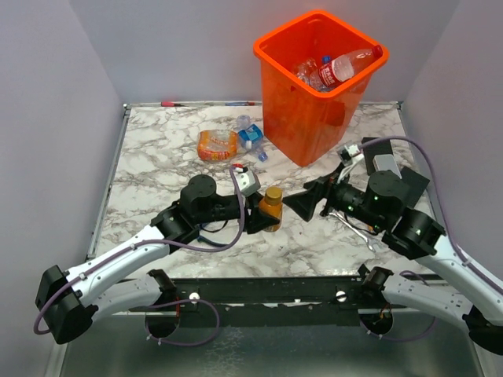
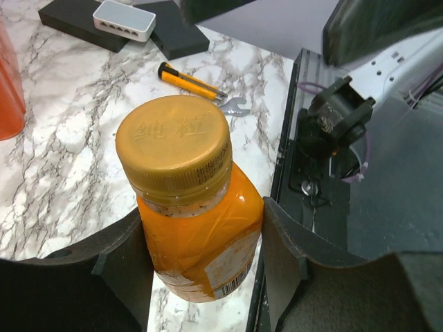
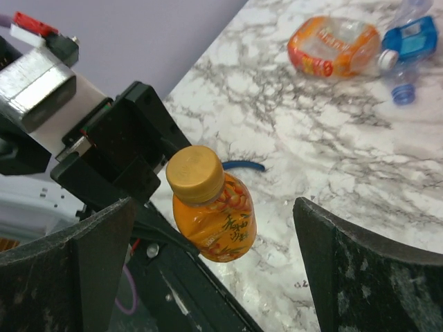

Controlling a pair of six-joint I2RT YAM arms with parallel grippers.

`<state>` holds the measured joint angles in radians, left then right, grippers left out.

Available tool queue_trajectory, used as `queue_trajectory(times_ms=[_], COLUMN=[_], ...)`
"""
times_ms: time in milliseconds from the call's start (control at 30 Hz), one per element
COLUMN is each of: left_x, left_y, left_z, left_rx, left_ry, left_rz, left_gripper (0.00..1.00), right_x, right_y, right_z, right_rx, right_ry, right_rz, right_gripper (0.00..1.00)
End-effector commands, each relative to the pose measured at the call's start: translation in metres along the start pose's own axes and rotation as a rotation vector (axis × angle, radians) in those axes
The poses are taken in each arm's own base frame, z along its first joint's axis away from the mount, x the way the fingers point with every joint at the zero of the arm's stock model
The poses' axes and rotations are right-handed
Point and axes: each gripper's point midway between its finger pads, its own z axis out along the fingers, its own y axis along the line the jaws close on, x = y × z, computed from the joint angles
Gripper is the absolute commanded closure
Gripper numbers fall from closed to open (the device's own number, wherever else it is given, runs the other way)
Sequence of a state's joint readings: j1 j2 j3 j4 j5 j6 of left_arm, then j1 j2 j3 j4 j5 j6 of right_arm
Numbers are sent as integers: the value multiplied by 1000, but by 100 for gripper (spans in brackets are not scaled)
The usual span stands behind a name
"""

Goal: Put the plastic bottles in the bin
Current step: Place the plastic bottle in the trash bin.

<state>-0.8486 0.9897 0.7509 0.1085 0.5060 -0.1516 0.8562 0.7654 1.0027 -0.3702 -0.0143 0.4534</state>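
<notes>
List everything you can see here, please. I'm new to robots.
bin: one, orange, far side, right of centre
bottles in bin: at least two, clear, one red-labelled across the rim
juice bottle: one, orange with gold cap, between the left gripper's fingers
crushed bottle: one, orange-labelled, on the table left of the bin
blue-labelled bottle: one, perhaps two, beside the crushed bottle
wrench: one, steel, by the right arm
hand tool: one, yellow and black, next to the wrench
white box: one, on a black slab
table: one, marbled white
left gripper: black, closed on the juice bottle
right gripper: black, open, facing the juice bottle
</notes>
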Motion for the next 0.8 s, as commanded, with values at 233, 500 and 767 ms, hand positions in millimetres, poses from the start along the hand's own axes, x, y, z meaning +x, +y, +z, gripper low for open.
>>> queue_trajectory(times_ms=[233, 500, 767], left_x=[24, 12, 8], left_y=[-7, -6, -7], left_z=[-12, -11, -13], left_rx=[30, 15, 7], left_ry=[79, 57, 44], left_rz=[49, 53, 38], left_gripper=[100, 100, 100], right_x=[24, 49, 65], right_y=[27, 23, 28], right_z=[29, 53, 64], right_rx=[-180, -137, -126], right_ry=[69, 163, 206], right_rz=[-6, 25, 35], right_gripper=[5, 17, 39])
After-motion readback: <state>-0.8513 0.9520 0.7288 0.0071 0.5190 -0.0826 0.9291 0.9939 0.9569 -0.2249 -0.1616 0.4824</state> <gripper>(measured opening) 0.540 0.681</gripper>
